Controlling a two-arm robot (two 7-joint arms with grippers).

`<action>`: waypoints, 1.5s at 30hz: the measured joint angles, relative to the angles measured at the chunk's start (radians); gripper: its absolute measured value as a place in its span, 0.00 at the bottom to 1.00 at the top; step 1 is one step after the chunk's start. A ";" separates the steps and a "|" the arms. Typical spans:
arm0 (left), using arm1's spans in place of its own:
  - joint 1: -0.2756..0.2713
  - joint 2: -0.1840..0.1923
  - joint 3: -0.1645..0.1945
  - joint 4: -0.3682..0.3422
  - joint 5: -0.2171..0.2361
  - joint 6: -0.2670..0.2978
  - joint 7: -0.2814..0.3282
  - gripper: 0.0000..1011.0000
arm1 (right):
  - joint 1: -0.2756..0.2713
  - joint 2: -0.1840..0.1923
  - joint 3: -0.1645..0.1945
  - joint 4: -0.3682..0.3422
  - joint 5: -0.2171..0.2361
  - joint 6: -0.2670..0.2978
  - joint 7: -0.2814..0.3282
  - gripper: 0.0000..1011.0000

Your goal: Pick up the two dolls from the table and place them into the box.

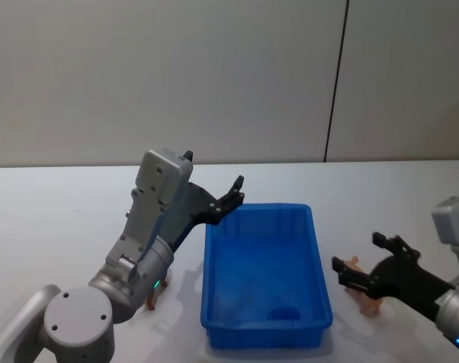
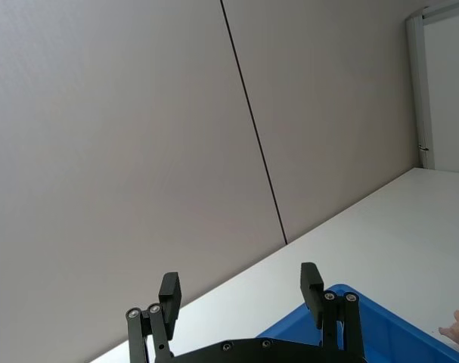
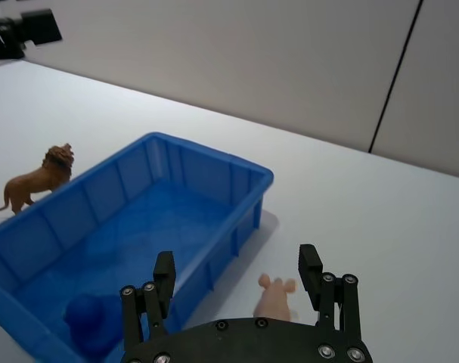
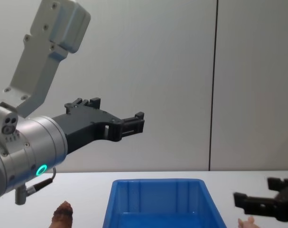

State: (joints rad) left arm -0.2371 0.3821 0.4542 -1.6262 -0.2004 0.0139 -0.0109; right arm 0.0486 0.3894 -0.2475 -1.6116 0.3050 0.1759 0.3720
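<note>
The pink doll (image 3: 274,301) is seen lying on the table (image 3: 350,197), just beside the right long wall of the box (image 3: 206,151) and outside it. The right gripper (image 3: 237,272) is held low over this doll, with its fingers spread apart and nothing between them. The doll lies a little ahead of the gap and under it, closer to one finger than to the other. Its long axis appears to run roughly along the box wall, so it is judged that the fingers would close across the body and not along it.

The brown doll (image 3: 38,178), shaped like a lion, is standing on its feet on the table at the other long side of the box, near the wall. The left arm is the nearer one to it, but the left gripper (image 2: 240,290) is raised high above the far left corner of the box and is pointed away from the doll. Its fingers are also apart and empty.

Inside the box a small blue thing (image 3: 89,321) is seen, which cannot be identified. No brand, label or writing can be read anywhere.
</note>
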 joint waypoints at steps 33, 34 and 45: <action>0.000 0.000 0.000 0.000 0.000 0.000 0.000 0.99 | -0.013 0.012 -0.001 0.098 0.019 0.089 -0.020 0.99; 0.000 0.000 0.000 0.000 0.000 0.000 0.000 0.99 | -0.011 0.010 -0.001 0.101 0.018 0.090 -0.020 0.99; 0.000 0.000 0.000 0.000 0.000 0.000 0.000 0.99 | 0.013 -0.009 -0.011 0.144 0.012 0.091 -0.020 0.74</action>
State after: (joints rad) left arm -0.2371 0.3821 0.4542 -1.6262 -0.2004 0.0138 -0.0109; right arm 0.0616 0.3802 -0.2587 -1.4677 0.3169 0.2674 0.3517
